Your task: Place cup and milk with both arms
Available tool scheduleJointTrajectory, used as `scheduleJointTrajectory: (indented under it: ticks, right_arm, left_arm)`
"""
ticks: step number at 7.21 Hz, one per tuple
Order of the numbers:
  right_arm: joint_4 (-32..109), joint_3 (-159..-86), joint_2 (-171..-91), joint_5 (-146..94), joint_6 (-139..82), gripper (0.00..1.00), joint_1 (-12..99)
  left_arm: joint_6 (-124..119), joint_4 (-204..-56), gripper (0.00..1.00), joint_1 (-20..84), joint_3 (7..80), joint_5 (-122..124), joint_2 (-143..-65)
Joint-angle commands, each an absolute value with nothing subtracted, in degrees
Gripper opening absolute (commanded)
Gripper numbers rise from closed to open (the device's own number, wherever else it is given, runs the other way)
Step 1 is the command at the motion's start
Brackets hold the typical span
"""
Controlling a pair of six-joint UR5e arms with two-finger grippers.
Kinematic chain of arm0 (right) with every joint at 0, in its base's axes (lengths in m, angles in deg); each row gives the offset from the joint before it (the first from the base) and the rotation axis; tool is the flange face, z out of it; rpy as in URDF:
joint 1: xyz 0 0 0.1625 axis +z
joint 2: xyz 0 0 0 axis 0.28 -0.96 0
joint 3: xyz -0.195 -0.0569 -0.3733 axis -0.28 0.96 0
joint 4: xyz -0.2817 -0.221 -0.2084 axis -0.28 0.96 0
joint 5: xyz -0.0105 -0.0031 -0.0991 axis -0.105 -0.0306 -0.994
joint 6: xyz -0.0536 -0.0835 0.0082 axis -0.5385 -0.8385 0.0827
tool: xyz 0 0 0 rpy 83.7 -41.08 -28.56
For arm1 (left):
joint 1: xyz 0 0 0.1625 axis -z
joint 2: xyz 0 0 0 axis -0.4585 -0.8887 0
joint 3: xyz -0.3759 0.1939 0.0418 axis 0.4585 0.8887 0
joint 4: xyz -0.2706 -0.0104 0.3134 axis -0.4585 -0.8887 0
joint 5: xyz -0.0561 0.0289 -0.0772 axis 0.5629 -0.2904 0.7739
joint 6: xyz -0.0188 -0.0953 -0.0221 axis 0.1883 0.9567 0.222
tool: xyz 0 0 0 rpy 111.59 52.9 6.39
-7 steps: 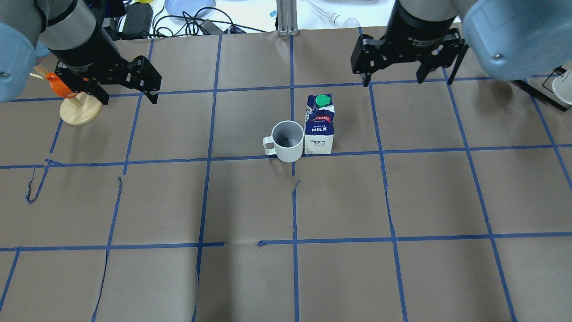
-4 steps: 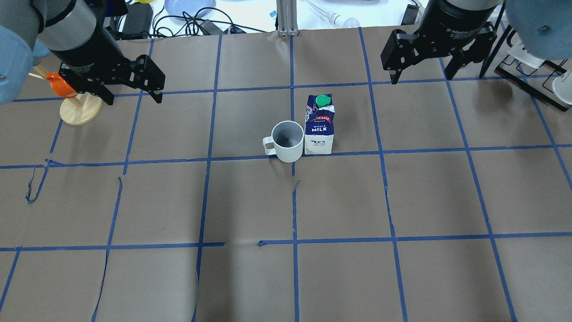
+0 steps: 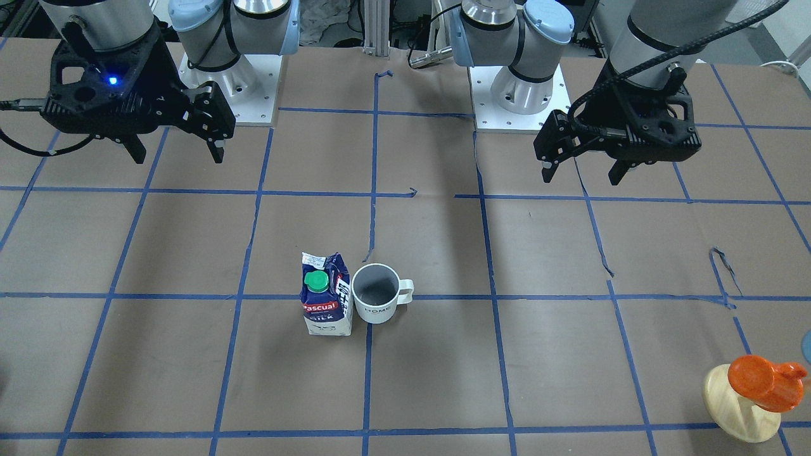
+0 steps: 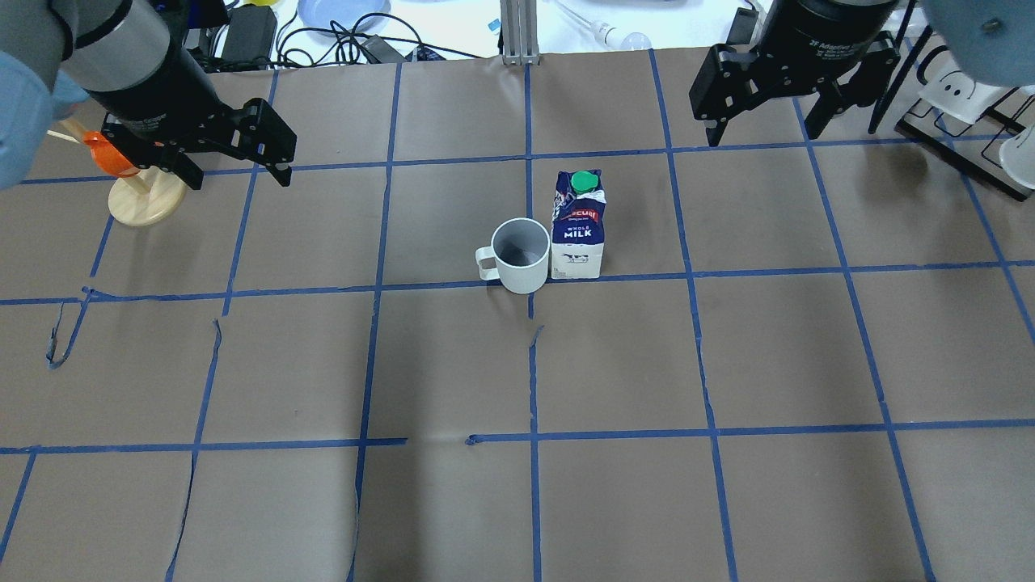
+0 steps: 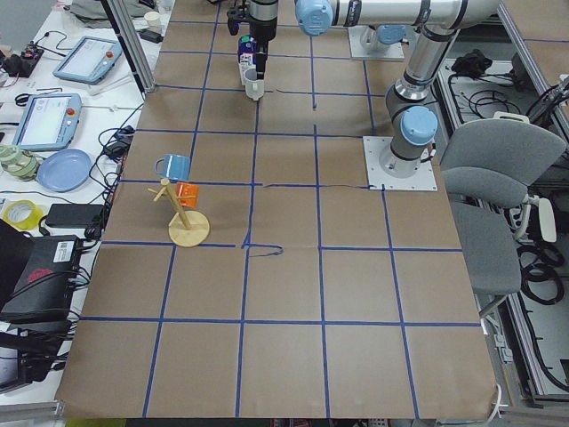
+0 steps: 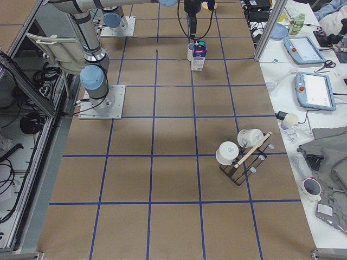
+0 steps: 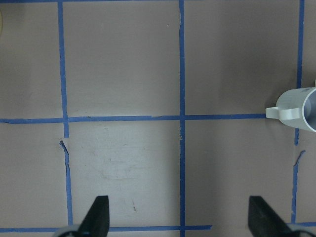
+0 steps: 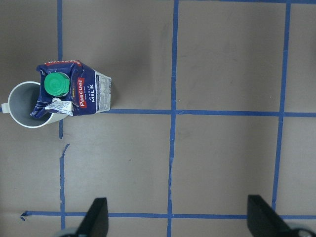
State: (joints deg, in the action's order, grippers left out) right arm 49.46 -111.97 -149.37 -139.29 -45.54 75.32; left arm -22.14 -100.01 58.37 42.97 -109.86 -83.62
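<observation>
Cup (image 4: 521, 255) & milk (image 4: 578, 226) upright, touching, at centre of bench (image 4: 323, 364); L hand (image 4: 238, 178) open, well off cup's side; R hand (image 4: 762, 137) open, well off milk's side, both empty.

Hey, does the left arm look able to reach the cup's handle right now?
Probably yes. The left pincer is open and empty, the cup turns its handle toward it, nothing stands between, and the milk is on the far side.
</observation>
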Motion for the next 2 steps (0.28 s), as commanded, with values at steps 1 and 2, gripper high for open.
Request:
scheduleJointTrajectory:
  ticks: [1, 2]
  right_arm:
    - [49.3, -112.1, -149.3, -139.3, -45.5, 1.0, 75.3]
    - [49.5, -112.2, -149.3, -139.3, -45.6, 1.0, 75.3]
  left_arm:
    - [-22.2, -100.2, 1.0, 58.4, 43.1, -109.9, -83.3]
    - [-22.0, -100.2, 1.0, 58.3, 43.1, -109.7, -83.2]
